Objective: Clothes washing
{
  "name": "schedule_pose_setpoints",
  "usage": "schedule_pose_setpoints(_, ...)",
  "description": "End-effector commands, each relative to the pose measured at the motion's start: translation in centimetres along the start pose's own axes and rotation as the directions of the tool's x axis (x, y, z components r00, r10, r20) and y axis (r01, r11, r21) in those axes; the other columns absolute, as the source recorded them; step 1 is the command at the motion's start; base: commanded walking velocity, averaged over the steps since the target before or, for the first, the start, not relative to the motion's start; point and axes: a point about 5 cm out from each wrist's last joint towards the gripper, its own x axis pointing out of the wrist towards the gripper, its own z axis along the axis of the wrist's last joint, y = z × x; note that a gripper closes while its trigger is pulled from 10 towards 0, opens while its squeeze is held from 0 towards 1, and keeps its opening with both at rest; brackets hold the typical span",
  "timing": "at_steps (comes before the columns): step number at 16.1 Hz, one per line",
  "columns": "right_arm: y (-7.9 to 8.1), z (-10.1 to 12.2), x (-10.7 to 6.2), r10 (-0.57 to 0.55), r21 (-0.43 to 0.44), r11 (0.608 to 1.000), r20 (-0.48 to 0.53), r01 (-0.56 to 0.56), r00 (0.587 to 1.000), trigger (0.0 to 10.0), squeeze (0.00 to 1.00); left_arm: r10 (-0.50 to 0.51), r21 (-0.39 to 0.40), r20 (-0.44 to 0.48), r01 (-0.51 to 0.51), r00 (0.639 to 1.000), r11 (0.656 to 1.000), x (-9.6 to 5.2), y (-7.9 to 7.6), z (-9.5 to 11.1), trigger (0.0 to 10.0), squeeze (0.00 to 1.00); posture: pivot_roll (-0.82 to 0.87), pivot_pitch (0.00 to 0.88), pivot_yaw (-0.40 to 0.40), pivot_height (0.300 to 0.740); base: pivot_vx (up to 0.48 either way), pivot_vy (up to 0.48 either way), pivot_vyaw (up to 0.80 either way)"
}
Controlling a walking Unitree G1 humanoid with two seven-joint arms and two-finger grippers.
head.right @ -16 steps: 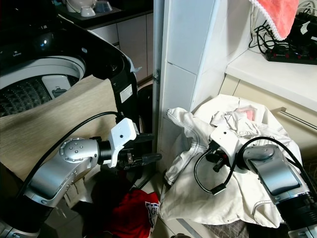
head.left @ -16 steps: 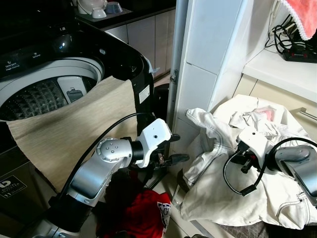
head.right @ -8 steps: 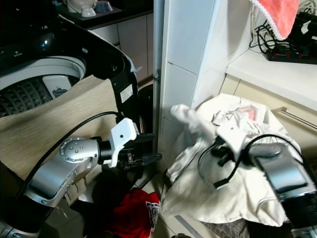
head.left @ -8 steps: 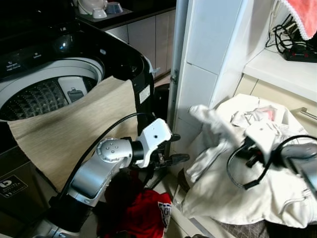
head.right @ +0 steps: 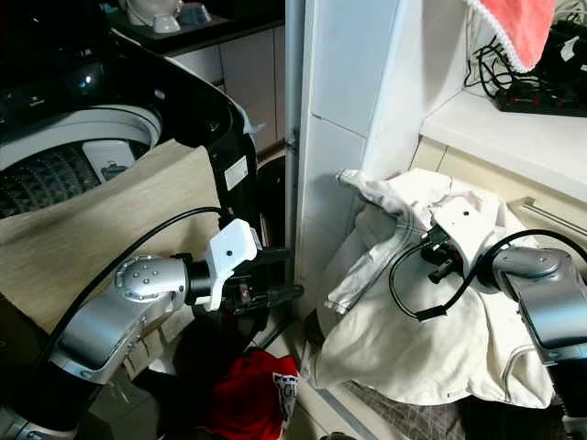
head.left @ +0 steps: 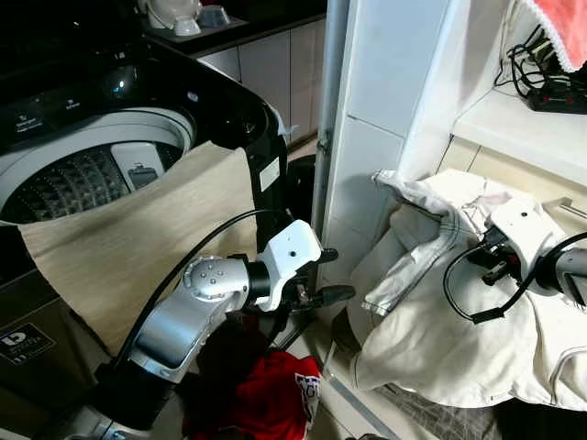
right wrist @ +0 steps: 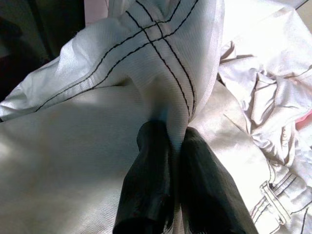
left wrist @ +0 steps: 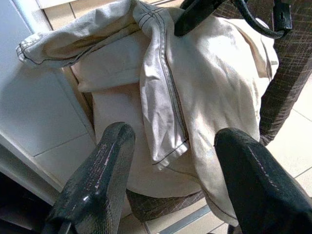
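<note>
A white garment (head.left: 431, 321) with dark stitching lies heaped on a wicker basket (left wrist: 287, 63) at the right. My right gripper (right wrist: 170, 141) is shut on a stitched fold of it and holds that fold raised above the heap. My left gripper (head.left: 328, 275) stands open at knee height between the washer and the white pillar, pointing toward the garment, with nothing between its fingers (left wrist: 109, 161). A red garment (head.left: 271, 394) lies on the floor below it. The top-loading washer (head.left: 92, 165) at the left is open, with a beige cloth (head.left: 138, 247) draped over its rim.
A white tiled pillar (head.left: 385, 110) rises between the washer and the basket. On the shelf (head.left: 514, 128) at the upper right are a power strip with cables (head.left: 550, 92) and a hanging pink towel (head.left: 564, 27). Cabinets (head.left: 266, 64) stand behind.
My right gripper has moved up and to the right, pulling the white garment's fold with it so the heap is drawn tighter. The left arm has hardly moved.
</note>
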Motion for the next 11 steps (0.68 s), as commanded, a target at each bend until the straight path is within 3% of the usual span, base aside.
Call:
schedule_pose_setpoints(1,-2.4,2.5,-2.1,-0.145,-0.043,0.988,0.099,0.150,0.984,0.0,0.00,0.001,0.025,-0.006,-0.001,1.000,1.000,0.1,0.1,0.3,10.0,0.00,-0.16,0.000,0.033,0.740,0.000,0.000,0.00)
schedule_pose_setpoints(7,-2.9,3.2,-2.9,-0.196,0.010,0.980,0.149,0.196,0.969,0.0,0.00,0.003,0.035,-0.020,-0.002,1.000,0.999,0.0,0.1,0.1,10.0,0.00,-0.15,0.000,0.029,0.740,0.000,0.000,0.00)
schedule_pose_setpoints(8,-2.8,2.6,-2.6,-0.198,0.007,0.980,0.122,0.199,0.973,10.0,0.00,0.001,0.037,-0.020,0.000,1.000,0.999,0.0,0.0,0.1,10.0,0.00,-0.16,0.000,0.030,0.740,0.000,0.000,0.00)
schedule_pose_setpoints(9,-2.6,1.7,-2.4,-0.193,-0.019,0.981,0.081,0.195,0.978,10.0,0.00,-0.001,0.037,-0.019,0.002,1.000,0.999,0.1,0.0,0.1,10.0,0.00,-0.16,0.000,0.030,0.740,0.000,0.000,0.00)
schedule_pose_setpoints(10,-2.4,1.3,-2.3,-0.190,-0.026,0.981,0.061,0.191,0.980,10.0,1.00,-0.003,0.038,-0.018,0.004,1.000,0.999,0.1,-0.1,0.1,10.0,0.00,-0.16,0.000,0.030,0.740,0.000,0.000,0.00)
schedule_pose_setpoints(11,-2.3,1.1,-2.2,-0.191,-0.012,0.981,0.060,0.192,0.980,10.0,1.00,-0.004,0.038,-0.018,0.004,1.000,0.999,0.1,0.0,0.1,10.0,0.00,-0.16,0.000,0.030,0.740,0.000,0.000,0.00)
